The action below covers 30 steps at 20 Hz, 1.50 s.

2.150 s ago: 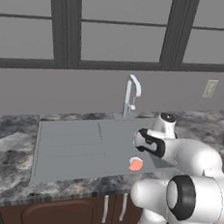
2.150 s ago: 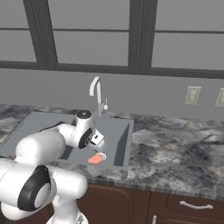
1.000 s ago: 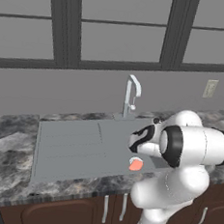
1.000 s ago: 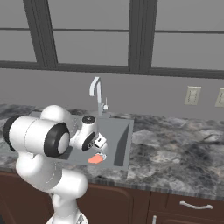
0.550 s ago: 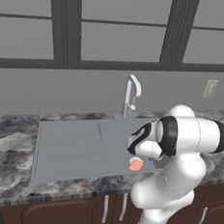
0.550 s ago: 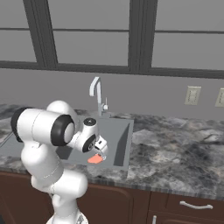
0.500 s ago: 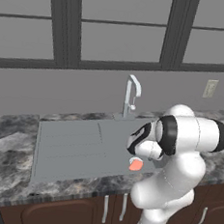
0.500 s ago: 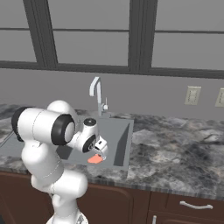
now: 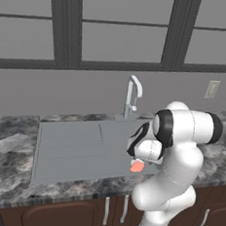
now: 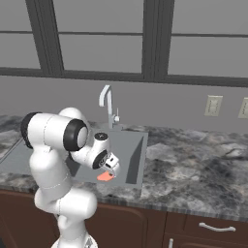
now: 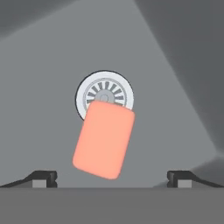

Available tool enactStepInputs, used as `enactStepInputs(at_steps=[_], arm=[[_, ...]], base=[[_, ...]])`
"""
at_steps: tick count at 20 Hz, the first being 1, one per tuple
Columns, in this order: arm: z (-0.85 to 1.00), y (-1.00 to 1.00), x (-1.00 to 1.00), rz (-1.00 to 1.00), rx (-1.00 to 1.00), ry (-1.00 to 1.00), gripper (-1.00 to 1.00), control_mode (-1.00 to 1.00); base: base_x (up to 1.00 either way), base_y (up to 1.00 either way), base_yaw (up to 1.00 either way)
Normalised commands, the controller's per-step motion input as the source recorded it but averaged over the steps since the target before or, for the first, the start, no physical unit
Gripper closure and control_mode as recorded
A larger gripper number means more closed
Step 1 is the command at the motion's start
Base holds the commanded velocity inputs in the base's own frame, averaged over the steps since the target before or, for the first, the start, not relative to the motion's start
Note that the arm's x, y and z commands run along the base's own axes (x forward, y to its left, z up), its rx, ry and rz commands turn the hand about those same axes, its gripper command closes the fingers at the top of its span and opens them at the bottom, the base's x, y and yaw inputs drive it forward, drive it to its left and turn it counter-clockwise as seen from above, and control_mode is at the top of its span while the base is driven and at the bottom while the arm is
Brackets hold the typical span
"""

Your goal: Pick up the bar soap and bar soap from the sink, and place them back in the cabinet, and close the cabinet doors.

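— While my hand hangs low over the sink (image 9: 68,145), what can you make out of the soap?

— The flat bar soap (image 11: 103,139) lies on the basin floor straight below my gripper (image 11: 112,177), its upper corner overlapping the round drain (image 11: 105,95). It sits tilted, long side running up and slightly to the right in the hand view.

— And your fingers?

— Spread wide. One fingertip (image 11: 43,177) shows at the bottom left and the other at the bottom right, with the bar in the gap between them and touching neither. I hold nothing.

— Where does that put you in the room?

— From the left base view my gripper (image 9: 136,156) is at the right end of the basin, just above the salmon piece, the bar soap (image 9: 137,166), in front of the curved silver tap (image 9: 132,95). From the right base view the same bar (image 10: 104,177) peeks out beneath my wrist, near the basin's front wall, and the speckled counter (image 10: 193,164) runs off to the right.

— The ridged drainboard?

— Off to the left in the left base view, well apart from my hand.
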Motion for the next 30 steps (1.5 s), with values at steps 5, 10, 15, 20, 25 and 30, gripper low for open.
enactStepInputs(at_steps=[5, 10, 15, 20, 25, 30], arm=[[-0.21, 0.0, 0.15, 0.0, 0.0, 0.02, -1.0, -1.0], [-0.24, 0.0, 0.12, 0.0, 0.0, 0.0, -1.0, -1.0], [-0.29, 0.0, 0.09, 0.0, 0.0, 0.0, -1.0, -1.0], [-0.27, 0.0, 0.09, 0.0, 0.0, 0.0, -1.0, -1.0], [-0.24, 0.0, 0.09, 0.0, 0.0, 0.0, -1.0, -1.0], [-0.23, 0.0, 0.06, 0.0, 0.0, 0.0, -1.0, -1.0]], base=[[0.0, 0.0, 0.0], [0.0, 0.0, 0.0], [0.0, 0.0, 0.0], [0.0, 0.0, 0.0], [0.0, 0.0, 0.0], [0.0, 0.0, 0.0]])
